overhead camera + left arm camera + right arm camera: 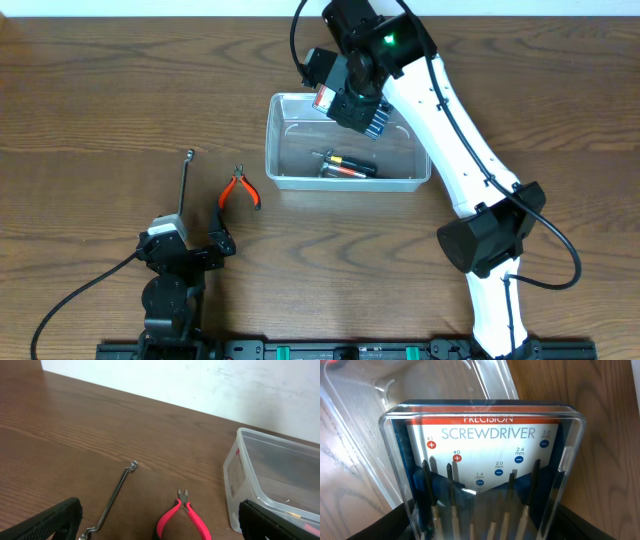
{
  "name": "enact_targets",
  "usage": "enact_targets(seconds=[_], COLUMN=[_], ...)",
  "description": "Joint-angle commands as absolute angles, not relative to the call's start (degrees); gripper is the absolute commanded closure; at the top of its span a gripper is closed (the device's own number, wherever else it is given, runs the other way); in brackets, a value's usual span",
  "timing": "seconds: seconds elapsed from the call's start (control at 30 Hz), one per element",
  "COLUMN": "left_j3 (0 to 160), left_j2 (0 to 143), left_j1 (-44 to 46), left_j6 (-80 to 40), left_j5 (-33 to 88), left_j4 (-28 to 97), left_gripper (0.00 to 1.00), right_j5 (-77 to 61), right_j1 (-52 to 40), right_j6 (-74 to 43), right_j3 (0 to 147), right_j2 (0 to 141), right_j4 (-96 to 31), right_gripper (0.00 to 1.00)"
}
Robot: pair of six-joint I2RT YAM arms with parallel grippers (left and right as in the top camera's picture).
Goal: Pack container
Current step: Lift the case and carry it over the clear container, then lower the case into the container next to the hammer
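The clear plastic container [285, 135] stands at the middle of the table, with an orange-and-black screwdriver [345, 165] lying inside. My right gripper [352, 100] hovers over its far edge, shut on a clear precision screwdriver set case [372, 120]. In the right wrist view the case [485, 455] fills the picture between my right gripper [485, 527] fingers, and the container [445, 385] lies below. My left gripper [192, 238] rests open near the front left, holding nothing. Red-handled pliers [182, 515] and a thin metal wrench [116, 495] lie on the table before my left gripper [160, 524].
The pliers [240, 190] and wrench [184, 185] lie left of the container, apart from each other. The container's side wall [250, 475] stands just right of the pliers. A pale wall borders the table's far edge.
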State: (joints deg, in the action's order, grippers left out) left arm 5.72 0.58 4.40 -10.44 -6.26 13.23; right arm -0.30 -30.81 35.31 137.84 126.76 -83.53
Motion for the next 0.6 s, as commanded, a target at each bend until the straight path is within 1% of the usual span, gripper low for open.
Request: enact_targets(seconds=[0.0, 0.17, 0.57], left_j3=[4.29, 4.29, 4.29], left_j2=[0.23, 0.23, 0.23], left_j1=[4.69, 4.69, 4.69], left_j6=[-9.65, -9.65, -9.65], left_j5=[-6.72, -6.72, -6.72], left_j4=[13.82, 13.82, 13.82], left_gripper=[0.02, 0.02, 0.02], right_j5=[-2.00, -3.60, -3.88], right_j1=[-30.39, -30.41, -30.33], right_j6=[37.91, 40.07, 42.54], right_j3=[138.21, 134.41, 122.96], right_j2=[126.76, 126.76, 126.76], right_j4=[-83.33, -82.81, -74.52], right_gripper=[0.99, 0.99, 0.99])
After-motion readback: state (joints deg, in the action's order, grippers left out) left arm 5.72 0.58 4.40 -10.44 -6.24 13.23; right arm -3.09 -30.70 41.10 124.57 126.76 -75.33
